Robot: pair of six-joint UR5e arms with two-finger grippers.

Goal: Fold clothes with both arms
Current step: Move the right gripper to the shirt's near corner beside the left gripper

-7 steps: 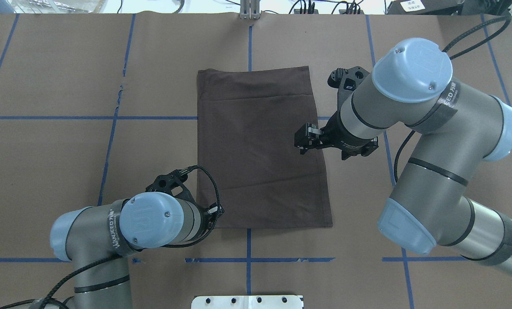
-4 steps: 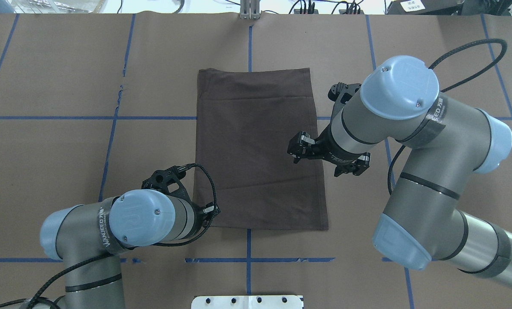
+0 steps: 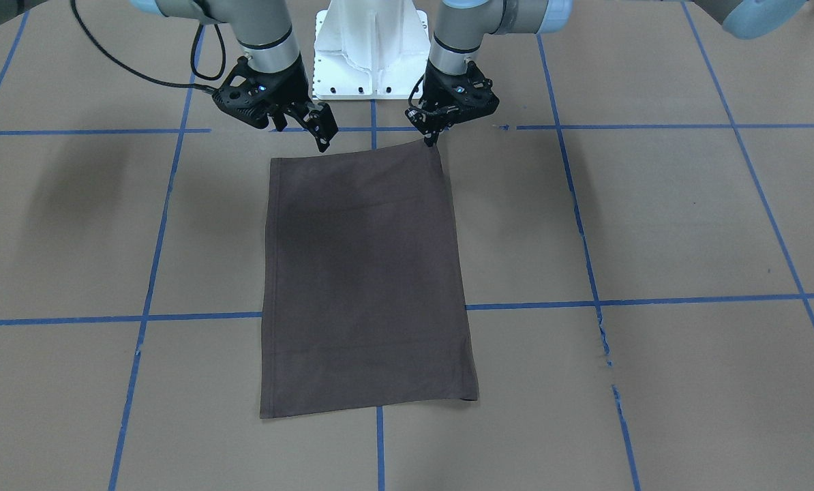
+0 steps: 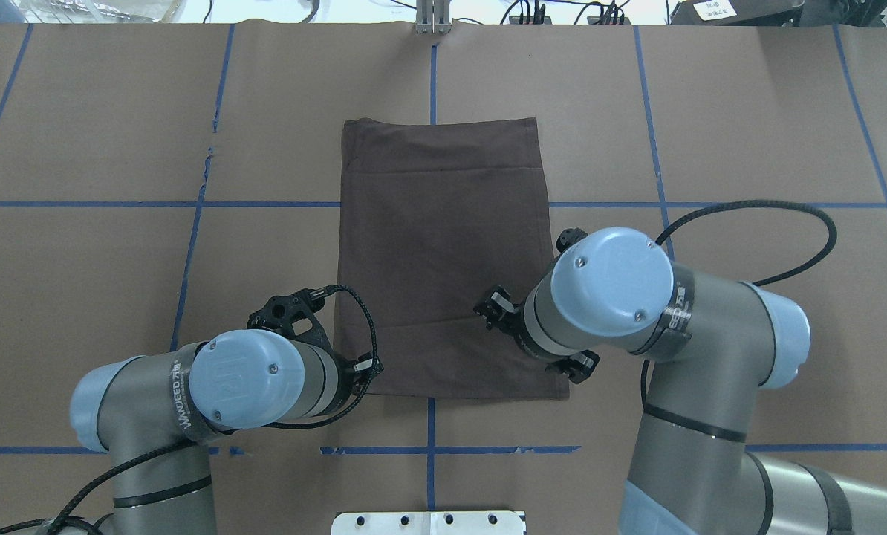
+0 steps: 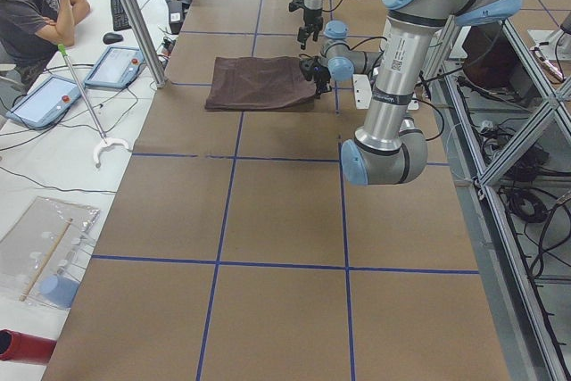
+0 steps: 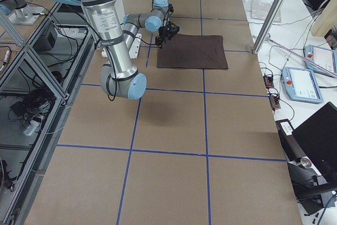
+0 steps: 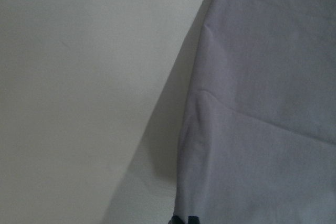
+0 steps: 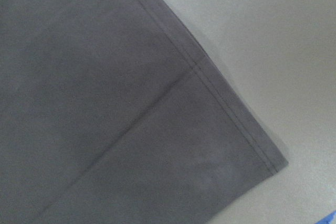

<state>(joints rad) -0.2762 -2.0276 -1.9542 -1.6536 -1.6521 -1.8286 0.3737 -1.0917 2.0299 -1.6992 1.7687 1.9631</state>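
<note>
A: Status on the fold?

B: Shirt (image 4: 443, 245) lies flat mid-table (image 4: 117, 260), already a narrow rectangle w/ no sleeves showing, so side folds look done imo. L gripper (image 3: 431, 136) is pinched together on the shirt's near corner on its side. R gripper (image 4: 489, 306) hangs over the cloth, inboard of its own near corner; looks spread, gripping nothing

A: What's left?

B: R needs its corner, then I carry near edge over to far edge, maybe 1 more fold after
</note>
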